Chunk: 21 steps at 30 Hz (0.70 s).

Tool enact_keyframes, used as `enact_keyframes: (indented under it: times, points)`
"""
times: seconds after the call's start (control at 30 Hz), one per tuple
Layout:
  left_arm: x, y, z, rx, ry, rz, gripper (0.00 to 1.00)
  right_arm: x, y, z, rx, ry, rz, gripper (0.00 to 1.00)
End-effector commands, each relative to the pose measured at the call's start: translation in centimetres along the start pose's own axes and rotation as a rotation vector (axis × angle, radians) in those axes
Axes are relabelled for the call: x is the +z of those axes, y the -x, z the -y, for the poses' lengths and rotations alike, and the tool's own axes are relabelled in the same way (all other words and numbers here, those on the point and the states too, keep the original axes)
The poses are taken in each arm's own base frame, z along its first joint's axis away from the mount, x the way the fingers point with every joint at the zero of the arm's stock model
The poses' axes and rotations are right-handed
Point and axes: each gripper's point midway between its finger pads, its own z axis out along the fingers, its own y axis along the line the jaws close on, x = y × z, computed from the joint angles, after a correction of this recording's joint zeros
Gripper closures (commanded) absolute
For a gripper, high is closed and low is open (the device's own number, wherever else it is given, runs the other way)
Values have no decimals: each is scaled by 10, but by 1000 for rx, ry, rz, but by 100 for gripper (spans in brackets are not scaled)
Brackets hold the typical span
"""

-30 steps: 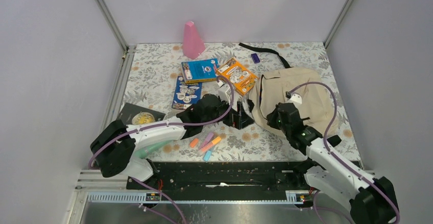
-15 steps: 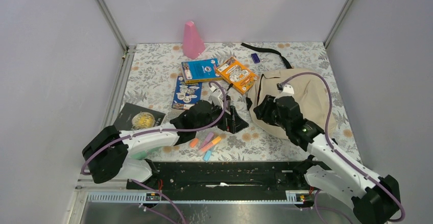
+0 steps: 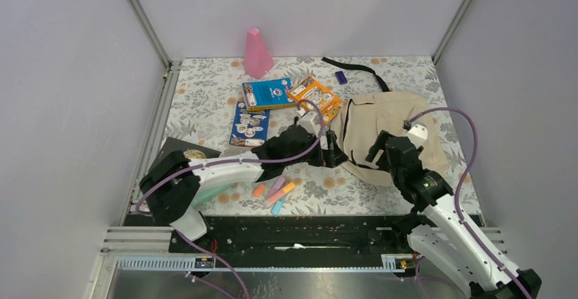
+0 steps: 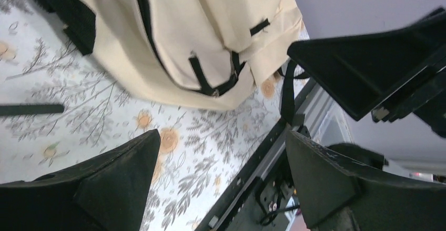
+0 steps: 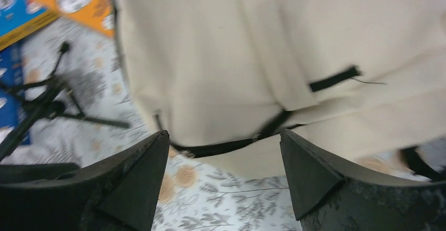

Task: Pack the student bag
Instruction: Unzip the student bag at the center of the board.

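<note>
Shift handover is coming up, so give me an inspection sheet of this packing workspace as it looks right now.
Surface: floral tablecloth, lying flat.
Job's things: student bag lies at the right; its inside is hidden.
Clutter: blue books, orange book, pink cone, purple item, markers and black book, loose on the cloth.
Grippers: left gripper at the bag's left edge, right gripper over the bag; both jaws open, empty.
Cables: purple cables, one along each arm.
Surroundings: grey walls, metal frame.
</note>
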Motion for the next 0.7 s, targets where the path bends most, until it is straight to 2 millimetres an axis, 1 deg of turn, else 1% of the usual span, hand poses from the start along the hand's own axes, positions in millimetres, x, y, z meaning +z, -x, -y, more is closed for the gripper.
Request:
enact_keyframes:
  times: [0.0,0.07,0.17,0.23,0.37,0.4,0.43,0.47,0.67]
  points:
    - [27,21,11,-52,77,43,12,-4,3,50,38,-204,42,17]
    - [36,22,11,-53,108,41,15,-6,1,59,51,-224,63,18]
    - [48,23,16,-45,133,47,18,-9,-3,65,74,-219,92,18]
    - [58,18,14,-54,146,25,20,-10,-6,67,92,-210,101,18]
    - [76,10,10,-72,161,-1,32,-12,-10,68,118,-181,115,18]
    - [79,8,9,-73,164,-5,39,-13,-11,68,118,-174,117,18]
    - [83,7,9,-72,164,-6,43,-13,-11,67,117,-167,118,18]
    - [85,7,9,-72,165,-7,45,-13,-12,67,116,-160,117,18]
    - [93,5,-8,-63,241,1,44,-13,-20,63,102,-127,89,18]
